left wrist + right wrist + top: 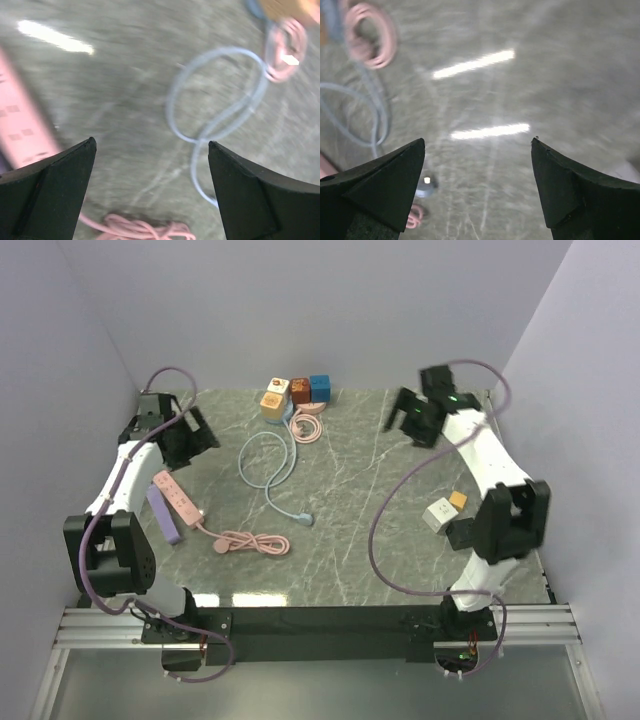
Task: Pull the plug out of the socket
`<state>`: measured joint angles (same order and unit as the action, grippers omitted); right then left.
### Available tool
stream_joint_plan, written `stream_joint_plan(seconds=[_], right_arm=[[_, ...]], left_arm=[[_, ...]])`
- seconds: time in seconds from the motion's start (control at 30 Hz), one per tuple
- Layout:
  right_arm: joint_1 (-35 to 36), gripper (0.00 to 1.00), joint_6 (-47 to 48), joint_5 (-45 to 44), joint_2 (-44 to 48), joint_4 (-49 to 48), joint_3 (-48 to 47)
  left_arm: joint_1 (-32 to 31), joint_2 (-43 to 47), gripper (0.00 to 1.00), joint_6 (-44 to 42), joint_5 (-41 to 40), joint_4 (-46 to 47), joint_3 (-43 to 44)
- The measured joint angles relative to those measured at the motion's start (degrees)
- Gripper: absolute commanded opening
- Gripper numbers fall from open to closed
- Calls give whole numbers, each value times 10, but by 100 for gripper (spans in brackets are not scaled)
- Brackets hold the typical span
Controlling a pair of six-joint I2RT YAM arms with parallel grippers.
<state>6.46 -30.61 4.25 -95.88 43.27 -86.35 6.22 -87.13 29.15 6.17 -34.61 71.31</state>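
1. Purple strip (pixel 163 513): at the counter's (pixel 360 490) 9 o'clock edge, close to the left wall. It lies alongside item 2, just beside it.
2. Pink power strip (pixel 174 497): the socket piece. Its long axis runs from 11 to 5 o'clock and the outlets face up. The pink cord (pixel 256 542) leaves the 5 o'clock end and lies bundled at about 7 o'clock of the counter. Whether a plug sits in an outlet is too small to tell.
3. My left pincer (pixel 195 435) (pixel 150 190): released, the fingers spread wide with nothing between them. It hovers at 12 o'clock of the pink strip, apart from it.
4. Light-blue cable (pixel 266 465) (pixel 220 115): looped loosely on the stone. Its free plug end (pixel 307 519) points toward 4 o'clock and lies on the counter near the pink cord.
5. Cube sockets at the far edge, 12 o'clock: orange (pixel 273 403), brown (pixel 300 391) and blue (pixel 320 387). They are packed together.
6. Small pink coil (pixel 305 427) (pixel 370 35): just beside the cubes, on their 6 o'clock side.
7. Bare stone: a stretch from the blue cable across to item 9.
8. My right pincer (pixel 412 420) (pixel 477 185): released and holding nothing. It hovers at 1 o'clock of the counter, near the right wall.
9. White cube (pixel 438 514) with a small orange piece (pixel 458 499) beside it: at 3 o'clock, against my right arm.
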Motion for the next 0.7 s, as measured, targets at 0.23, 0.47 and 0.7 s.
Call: stream_joint_plan(seconds=[0.23, 0.47, 0.7], right_arm=[[130, 84, 57, 38, -226, 23, -291], [165, 70, 81, 43, -356, -14, -407], [165, 43, 76, 62, -392, -125, -372]], left_arm=[[-86, 5, 100, 9, 52, 14, 3], [-108, 52, 100, 31, 67, 26, -33], [-108, 97, 99, 46, 67, 32, -71]])
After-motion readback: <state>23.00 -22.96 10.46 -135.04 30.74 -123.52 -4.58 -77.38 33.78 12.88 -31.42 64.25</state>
